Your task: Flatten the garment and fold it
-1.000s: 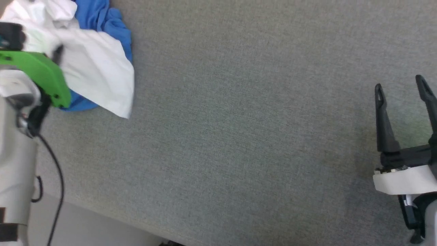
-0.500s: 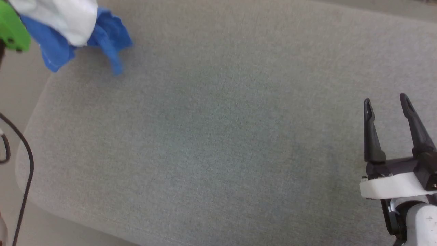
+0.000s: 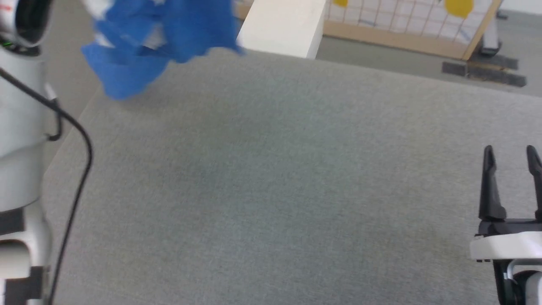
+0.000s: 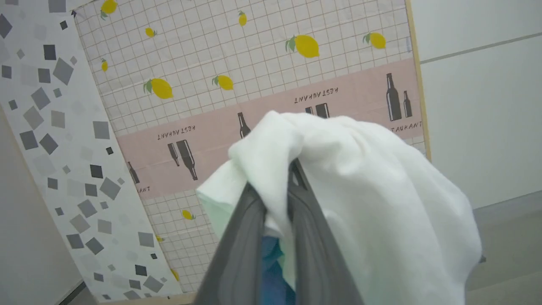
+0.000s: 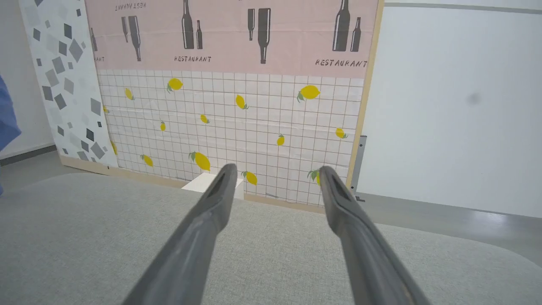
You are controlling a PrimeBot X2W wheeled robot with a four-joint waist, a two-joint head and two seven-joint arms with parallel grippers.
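The garment (image 3: 161,38) hangs in the air as a blurred blue bunch above the far left corner of the grey table (image 3: 271,178). In the left wrist view my left gripper (image 4: 279,186) is shut on a fold of its white cloth (image 4: 372,203), which drapes over both fingers, with blue fabric showing between them. A blue edge of the garment (image 5: 6,123) shows at the left of the right wrist view. My right gripper (image 3: 512,154) hovers over the table's near right part, open and holding nothing, far from the garment; its fingers (image 5: 211,212) stand wide apart.
A white box (image 3: 283,25) stands just beyond the table's far edge. Behind it a patterned board (image 5: 237,106) with lemons and bottles leans on the wall. My pale left forearm (image 3: 21,127) with a black cable rises along the left edge.
The head camera has tilted up, so the box and floor beyond the table came into view. The garment has come up off the table with my left gripper. My right gripper stayed open.
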